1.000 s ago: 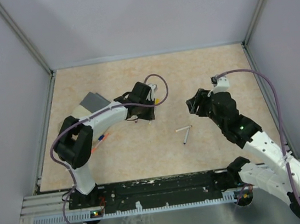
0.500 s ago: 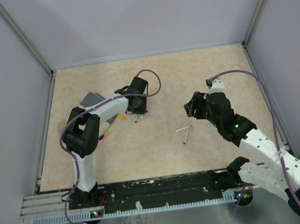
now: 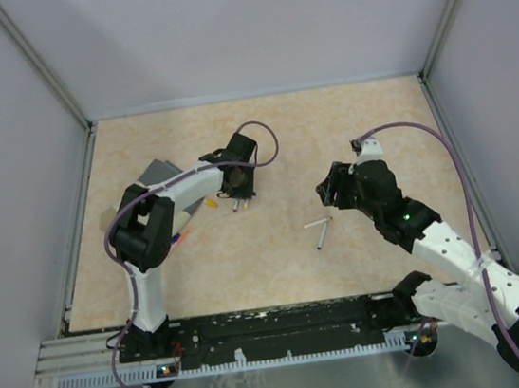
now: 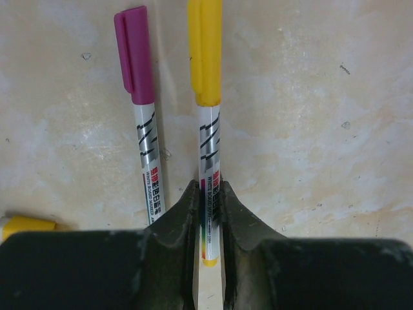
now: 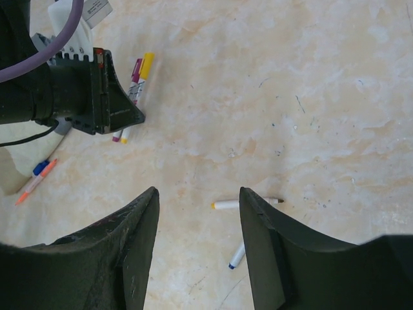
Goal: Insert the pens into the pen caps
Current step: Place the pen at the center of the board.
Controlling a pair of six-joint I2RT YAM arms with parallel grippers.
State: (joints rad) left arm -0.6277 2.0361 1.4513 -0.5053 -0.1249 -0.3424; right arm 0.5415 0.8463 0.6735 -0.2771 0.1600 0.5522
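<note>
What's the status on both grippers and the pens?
Left gripper shut on yellow-capped pen, magenta-capped pen alongside. Right gripper open, empty, near two uncapped pens. Nothing blocking.

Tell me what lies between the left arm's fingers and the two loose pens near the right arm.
Nothing: in the right wrist view, only bare table separates the left arm's fingers from the loose pens.

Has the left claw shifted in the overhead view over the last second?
Yes. The left claw, shut on the yellow-capped pen, has slid to the left, closer to the grey-lidded box.
</note>
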